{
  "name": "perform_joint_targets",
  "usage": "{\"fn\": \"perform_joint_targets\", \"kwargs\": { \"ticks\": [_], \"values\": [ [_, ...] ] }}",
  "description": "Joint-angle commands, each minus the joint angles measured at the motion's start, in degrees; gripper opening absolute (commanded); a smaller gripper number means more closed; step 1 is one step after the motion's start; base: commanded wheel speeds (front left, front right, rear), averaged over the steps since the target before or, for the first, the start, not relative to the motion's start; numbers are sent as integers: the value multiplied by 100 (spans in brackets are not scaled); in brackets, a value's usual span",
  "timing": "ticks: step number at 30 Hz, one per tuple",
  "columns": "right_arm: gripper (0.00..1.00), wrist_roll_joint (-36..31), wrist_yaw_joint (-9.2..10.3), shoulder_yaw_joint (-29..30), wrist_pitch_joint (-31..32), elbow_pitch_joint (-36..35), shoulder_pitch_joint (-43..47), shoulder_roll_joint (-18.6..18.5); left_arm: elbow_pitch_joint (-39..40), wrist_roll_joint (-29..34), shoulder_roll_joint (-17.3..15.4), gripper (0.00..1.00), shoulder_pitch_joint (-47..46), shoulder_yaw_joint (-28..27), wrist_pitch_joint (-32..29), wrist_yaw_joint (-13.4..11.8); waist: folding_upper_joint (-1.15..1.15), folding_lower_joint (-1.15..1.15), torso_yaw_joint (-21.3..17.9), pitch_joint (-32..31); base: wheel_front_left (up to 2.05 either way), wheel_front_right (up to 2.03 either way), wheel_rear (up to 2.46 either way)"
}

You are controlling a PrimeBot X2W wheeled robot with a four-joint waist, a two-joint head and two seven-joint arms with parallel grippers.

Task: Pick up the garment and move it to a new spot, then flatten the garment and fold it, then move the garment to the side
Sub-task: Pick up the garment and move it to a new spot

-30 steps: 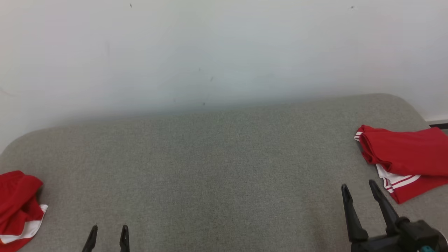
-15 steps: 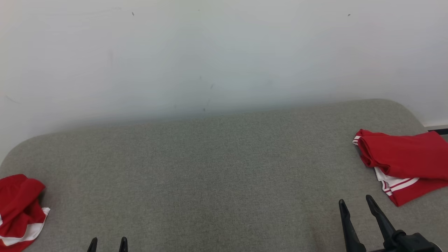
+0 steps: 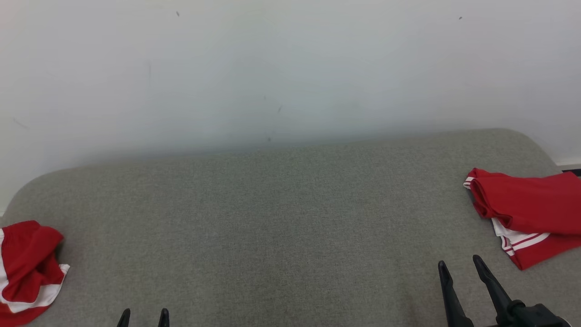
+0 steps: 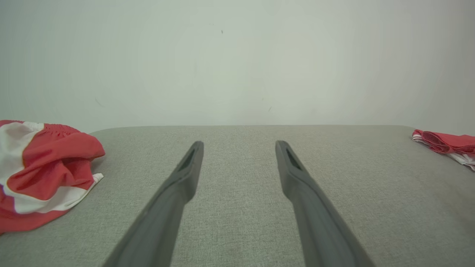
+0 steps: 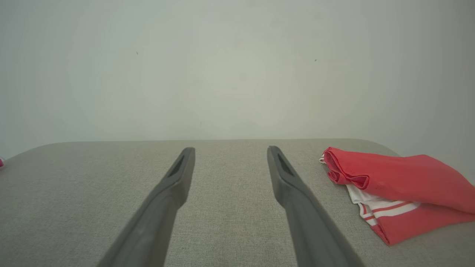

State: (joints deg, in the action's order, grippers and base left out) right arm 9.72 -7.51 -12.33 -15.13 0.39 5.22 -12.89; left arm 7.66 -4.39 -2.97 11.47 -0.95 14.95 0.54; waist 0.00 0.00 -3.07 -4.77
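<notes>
A crumpled red and white garment lies at the left end of the grey cushioned surface; the left wrist view shows this garment left of my fingers. A folded red garment with white stripes rests at the right end, and this folded garment sits just right of my right fingers. My left gripper is open near the bottom edge, its jaws apart and holding nothing. My right gripper is also open and empty, a little short of the folded garment.
A plain pale wall rises directly behind the cushioned surface. The surface has rounded far corners, and a dark strip shows by the wall at the far right.
The head view has shifted slightly. Both grippers have drawn back toward the bottom edge, the right one away from the folded garment. Neither garment has moved on the surface.
</notes>
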Motion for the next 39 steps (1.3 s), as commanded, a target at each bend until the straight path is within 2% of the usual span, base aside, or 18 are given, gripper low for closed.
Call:
{"fn": "perform_joint_targets", "kwargs": {
  "ticks": [1, 4, 10, 28, 39],
  "values": [
    [100, 36, 4, -1, -3, 2, 49, -20, -29, 39, 6, 100, -38, 1, 30, 34, 0, 0, 50, 2, 0, 0, 0],
    [100, 40, 4, -22, -3, 23, 52, 23, -46, 67, 5, 100, -77, 4, 30, 48, 0, 0, 161, 11, 0, 0, 0],
    [100, 84, 4, -159, -3, 20, -27, 85, 16, 12, 6, 100, -108, -17, 30, -99, 0, 0, 496, 49, 0, 0, 0],
    [100, 175, 4, -348, -3, -57, -143, 168, 251, -10, 7, 100, -210, 60, 31, -414, 0, 0, 1967, 156, 0, 0, 0],
    [100, 194, 4, -372, -3, -25, -131, 171, 295, -27, 7, 100, -167, 33, 31, -505, 0, 0, 2340, 186, 0, 0, 0]
  ]
}}
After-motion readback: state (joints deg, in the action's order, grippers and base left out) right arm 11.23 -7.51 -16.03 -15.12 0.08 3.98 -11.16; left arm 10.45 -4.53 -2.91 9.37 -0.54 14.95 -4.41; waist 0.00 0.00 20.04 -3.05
